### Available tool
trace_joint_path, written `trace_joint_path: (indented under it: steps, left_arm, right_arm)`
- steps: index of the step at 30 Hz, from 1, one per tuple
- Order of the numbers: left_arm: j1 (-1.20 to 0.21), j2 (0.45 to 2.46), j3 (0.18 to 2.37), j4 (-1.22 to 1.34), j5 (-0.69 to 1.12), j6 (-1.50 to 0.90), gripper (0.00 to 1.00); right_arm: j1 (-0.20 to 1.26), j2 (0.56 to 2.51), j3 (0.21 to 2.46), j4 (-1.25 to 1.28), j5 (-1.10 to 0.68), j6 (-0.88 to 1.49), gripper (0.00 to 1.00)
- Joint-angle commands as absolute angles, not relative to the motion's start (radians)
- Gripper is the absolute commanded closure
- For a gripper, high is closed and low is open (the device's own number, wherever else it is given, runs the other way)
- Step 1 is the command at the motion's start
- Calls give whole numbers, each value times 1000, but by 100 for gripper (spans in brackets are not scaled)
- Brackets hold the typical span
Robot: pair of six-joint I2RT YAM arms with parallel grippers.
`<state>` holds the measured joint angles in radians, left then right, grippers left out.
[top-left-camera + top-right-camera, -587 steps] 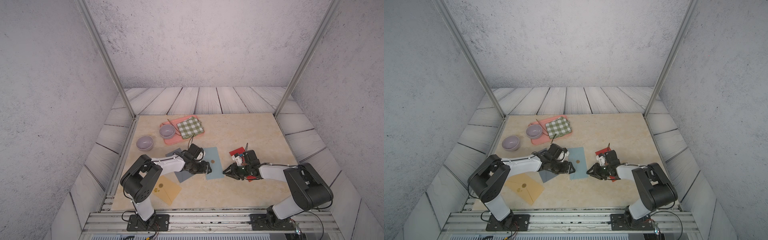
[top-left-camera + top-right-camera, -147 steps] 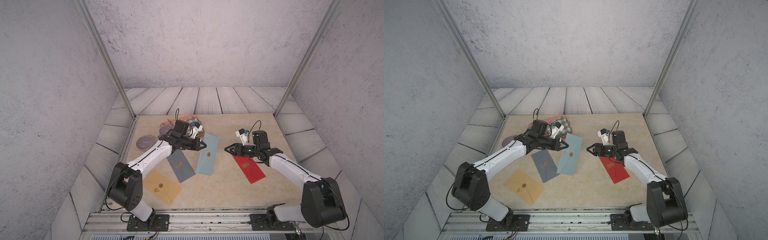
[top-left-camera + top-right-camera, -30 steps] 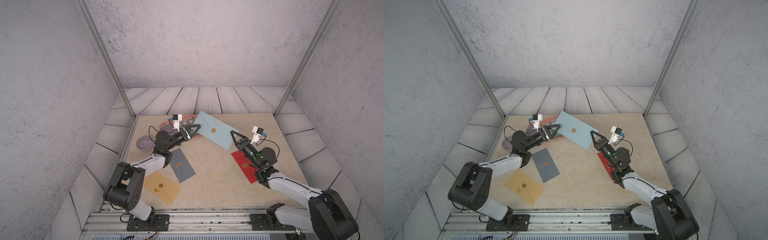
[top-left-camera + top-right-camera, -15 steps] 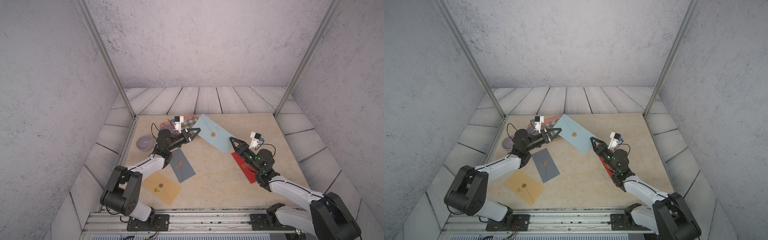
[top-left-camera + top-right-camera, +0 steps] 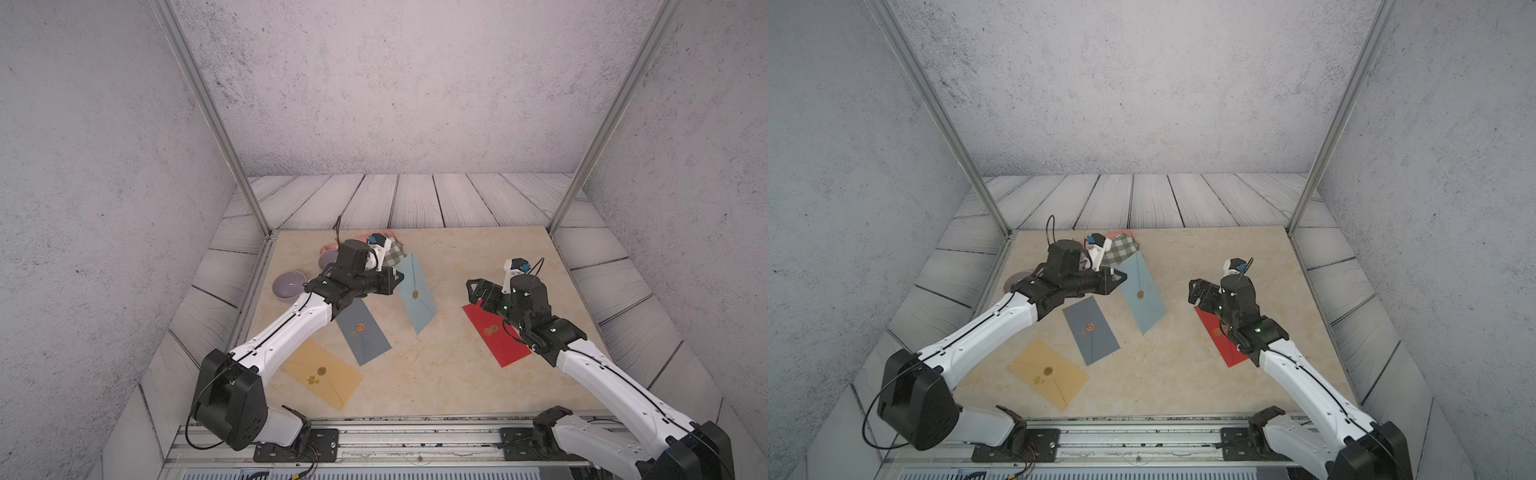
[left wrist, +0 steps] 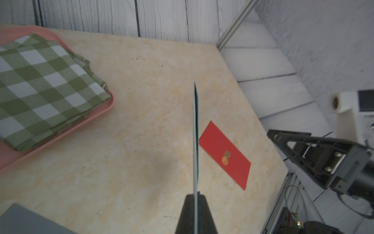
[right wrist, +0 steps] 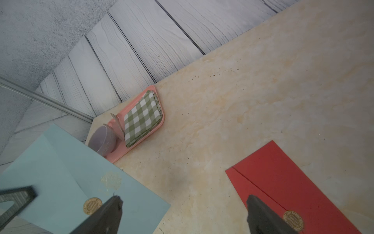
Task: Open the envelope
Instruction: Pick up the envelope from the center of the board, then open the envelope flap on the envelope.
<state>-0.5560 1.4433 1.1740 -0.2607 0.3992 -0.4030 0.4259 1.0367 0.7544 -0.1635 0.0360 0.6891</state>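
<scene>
Blue envelope (image 5: pixel 420 305) was held aloft over table (image 5: pixel 457 374), edge pinched in left gripper (image 5: pixel 395 279), jaws closed on it. Right gripper (image 5: pixel 474 291) was spread wide, empty, well apart, above red envelope (image 5: pixel 500 347). Flap by seal (image 5: pixel 414 294) judged best pinched at tip, peeled slowly; left grip kept firm.

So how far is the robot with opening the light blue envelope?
Done: the light blue envelope is held up above the table, pinched at one edge by the shut left gripper. In hand: the open right gripper hovers apart from it. Left: its gold seal looks intact, so the opening is not yet done.
</scene>
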Motion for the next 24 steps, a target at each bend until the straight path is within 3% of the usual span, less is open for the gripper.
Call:
trace_joint_path:
  steps: [1,7,24]
  left_arm:
    - [-602,1471,1232,-507,221,-277,100]
    - [-682,1509,1288,-569,187,-278,100]
    - [-781,1572,1427,-627,187,-327,100]
  right_arm:
    - [426,1079,749,-211,-105,648,1]
    - [428,1201,782,-150,-320,697,9]
    - [539,1287,909,-238,-169,677,21]
